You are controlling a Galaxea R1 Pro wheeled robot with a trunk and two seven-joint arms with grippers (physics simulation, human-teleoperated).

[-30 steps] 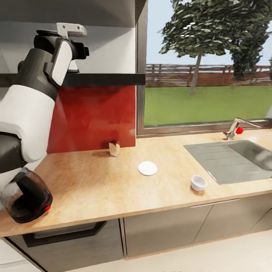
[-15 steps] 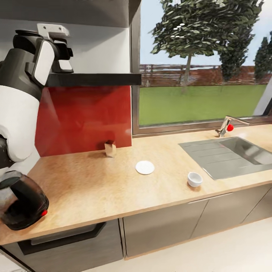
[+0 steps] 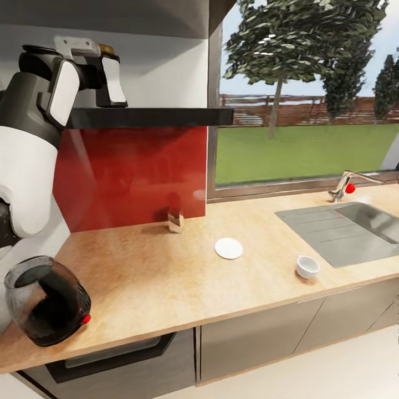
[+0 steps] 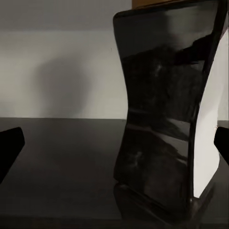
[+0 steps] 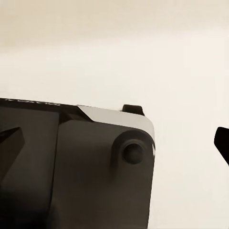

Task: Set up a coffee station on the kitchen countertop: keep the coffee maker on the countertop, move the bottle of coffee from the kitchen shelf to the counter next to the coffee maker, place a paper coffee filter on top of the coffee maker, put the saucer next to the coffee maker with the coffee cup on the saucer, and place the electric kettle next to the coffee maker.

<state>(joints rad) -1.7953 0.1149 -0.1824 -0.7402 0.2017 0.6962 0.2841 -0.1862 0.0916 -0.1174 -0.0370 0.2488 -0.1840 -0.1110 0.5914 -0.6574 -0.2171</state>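
left arm raised to the shelf [image 3: 149, 117] | left hand [image 4: 114, 148] spread, fingertips either side of the bottle of coffee [image 4: 162, 109] (upright on shelf) | right hand: state cannot tell | electric kettle [image 3: 47, 302], saucer [image 3: 229, 248], coffee cup [image 3: 307, 266] on surface [image 3: 155, 277] below the shelf

I'm looking at a red backsplash [image 3: 133, 177] under a dark shelf [image 3: 149, 117]. Right of the backsplash, a big window [image 3: 305, 111] shows lawn, tree and fence in daylight. Below the window sits a steel sink [image 3: 343, 230] with a tap [image 3: 346, 188].
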